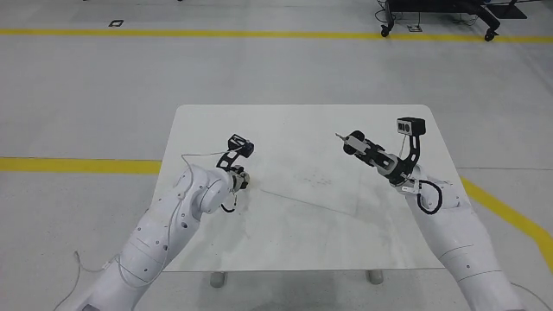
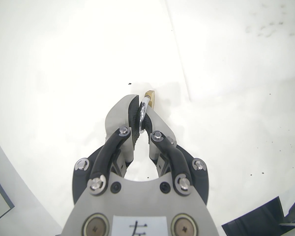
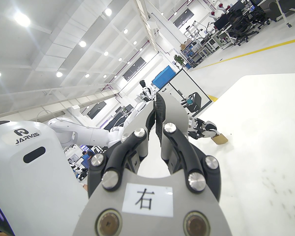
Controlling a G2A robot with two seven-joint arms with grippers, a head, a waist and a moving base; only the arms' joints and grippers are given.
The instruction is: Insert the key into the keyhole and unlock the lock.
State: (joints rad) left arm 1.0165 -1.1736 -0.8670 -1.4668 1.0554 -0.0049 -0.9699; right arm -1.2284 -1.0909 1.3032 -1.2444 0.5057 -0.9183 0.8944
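On the left half of the white bench (image 1: 302, 233) we see the left hand (image 1: 238, 176) down at the surface, set in from the left edge and about midway between front and back. In its own wrist view its fingers are pressed together on the silver shackle (image 2: 141, 117) of the lock (image 2: 151, 98), pinching it between the black ribbed pads (image 2: 134, 114). The lock is a small brass block. It pokes out just past the fingertips, and in the right wrist view its body rests on the bench, tilted, right under that hand. A thin seam (image 2: 177, 50) runs across the bench and ends just beside the lock, on its right in the top view. Farther right, near the middle of the bench, we make out a patch of faint dark specks (image 2: 268, 29). Over the right half of the bench, well apart from the lock, the right hand (image 3: 156, 103) is held off the surface and points across towards the left side. Its fingers are closed tight, pad against pad, and we cannot tell whether anything sits between them
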